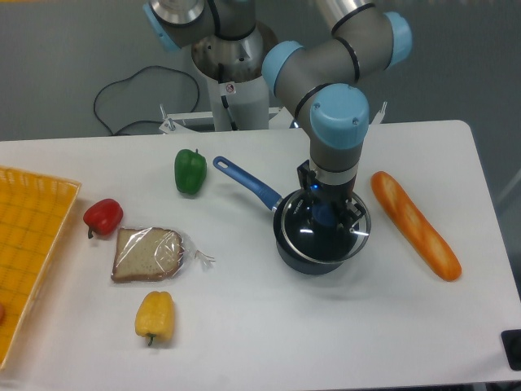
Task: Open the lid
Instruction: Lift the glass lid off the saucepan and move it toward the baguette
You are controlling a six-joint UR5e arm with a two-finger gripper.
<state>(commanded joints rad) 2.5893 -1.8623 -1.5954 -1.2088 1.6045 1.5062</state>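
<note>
the gripper comes straight down from above onto the middle of the lid, and its fingers are closed around the blue knob. this makes sense, because the knob is the only part of the lid that two fingers can take. the lid is over the pan, but its metal rim sits a little to the right of the pan's mouth and seems a bit above it, so i judge that the lid is already lifted off and not resting there.

the pan has its blue handle pointing up and to the left, away from the bread stick on the right. to the left lie a green pepper, a red pepper, a slice of bread in a bag and a yellow pepper.

the wrist covers most of the knob and the fingertips, so the exact contact is hard to see. the glass is clear with reflections, so the inside of the pan cannot be read. the yellow tray is cut off at the left edge.
</note>
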